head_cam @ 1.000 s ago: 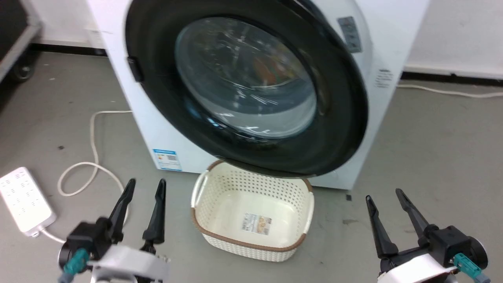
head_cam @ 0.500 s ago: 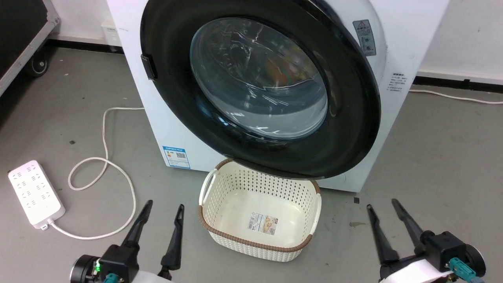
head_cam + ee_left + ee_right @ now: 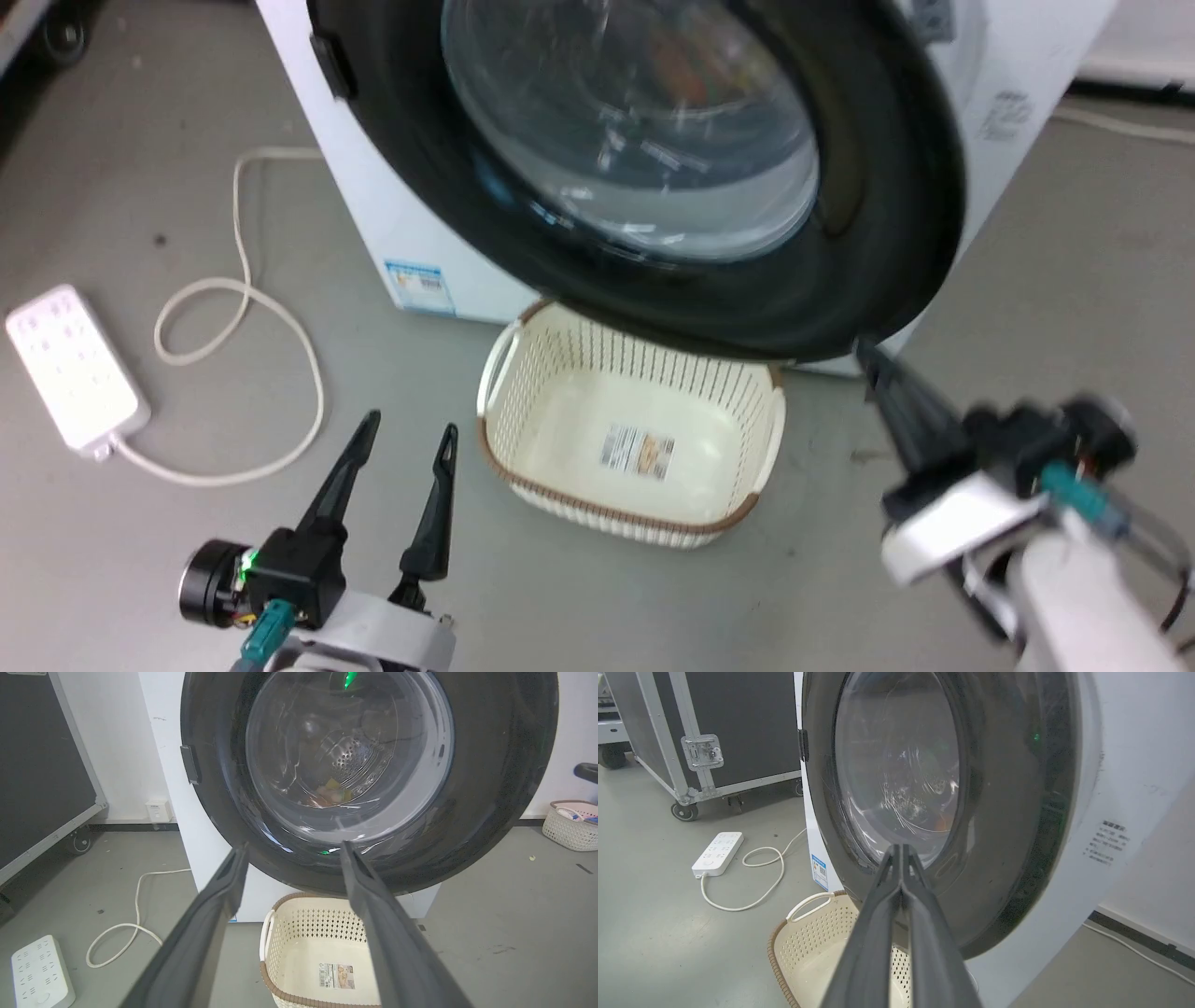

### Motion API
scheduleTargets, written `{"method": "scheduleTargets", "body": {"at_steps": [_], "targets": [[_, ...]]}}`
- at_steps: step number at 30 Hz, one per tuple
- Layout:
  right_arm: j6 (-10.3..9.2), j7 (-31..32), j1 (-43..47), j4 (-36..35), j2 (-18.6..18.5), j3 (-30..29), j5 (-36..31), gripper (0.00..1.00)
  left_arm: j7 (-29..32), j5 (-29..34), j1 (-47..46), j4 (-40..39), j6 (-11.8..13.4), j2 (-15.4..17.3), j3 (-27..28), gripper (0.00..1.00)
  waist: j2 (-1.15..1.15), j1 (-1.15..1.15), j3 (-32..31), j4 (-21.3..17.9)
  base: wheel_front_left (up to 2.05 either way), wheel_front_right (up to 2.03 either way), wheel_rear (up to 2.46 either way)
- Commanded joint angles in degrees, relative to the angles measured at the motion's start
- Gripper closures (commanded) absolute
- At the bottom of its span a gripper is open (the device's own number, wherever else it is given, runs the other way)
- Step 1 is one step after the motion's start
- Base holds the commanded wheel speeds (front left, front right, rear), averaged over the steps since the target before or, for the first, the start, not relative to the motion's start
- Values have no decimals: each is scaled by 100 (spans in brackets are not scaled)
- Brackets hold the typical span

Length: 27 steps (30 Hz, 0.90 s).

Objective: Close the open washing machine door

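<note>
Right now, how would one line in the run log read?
door: ajar | basket: on floor, below door | left gripper: open, low | right gripper: shut, tip near door's lower rim

The left gripper (image 3: 412, 423) has two long, tapering black fingers on a black block housing (image 3: 301, 567). The housing carries a small green light (image 3: 247, 560) and a teal plug (image 3: 267, 627), above a pale grey wrist shell (image 3: 385, 638). The right gripper (image 3: 868, 355), blurred, has a similar teal connector (image 3: 1074, 493), a white wrist plate (image 3: 952, 534), a pale forearm (image 3: 1092, 611) and a dark cable (image 3: 1174, 579).
</note>
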Motion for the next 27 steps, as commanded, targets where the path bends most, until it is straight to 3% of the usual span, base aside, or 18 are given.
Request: {"method": "scheduleTargets", "body": {"at_steps": [1, 4, 15, 19, 20, 27], "targets": [[3, -25, -243, 99, -157, 88, 55, 100, -30, -1, -95, -27, -21, -2, 9, 0, 0, -1, 302, 100, 0, 0, 0], [3, -25, -1117, 635, -629, 374, 431, 100, -30, 20, -285, -42, -21, -10, -69, 0, 0, -1, 634, 219, 0, 0, 0], [3, 107, -2970, 1966, -1497, 618, 1358, 100, -30, -59, -653, -51, -21, -115, -217, 0, 0, -1, 1278, 564, 0, 0, 0], [3, 192, -3574, 2432, -1617, 566, 1703, 100, -30, -56, -731, -90, -22, -143, -260, 0, 0, -1, 1426, 651, 0, 0, 0], [3, 304, -4313, 3102, -1666, 477, 1898, 100, -30, -62, -826, -156, -22, -156, -272, 0, 0, -1, 1535, 724, 0, 0, 0], [3, 157, -4612, 3722, -1578, 484, 1898, 100, -30, -41, -830, -95, -22, -184, -296, 0, 0, -1, 1384, 729, 0, 0, 0]]}}
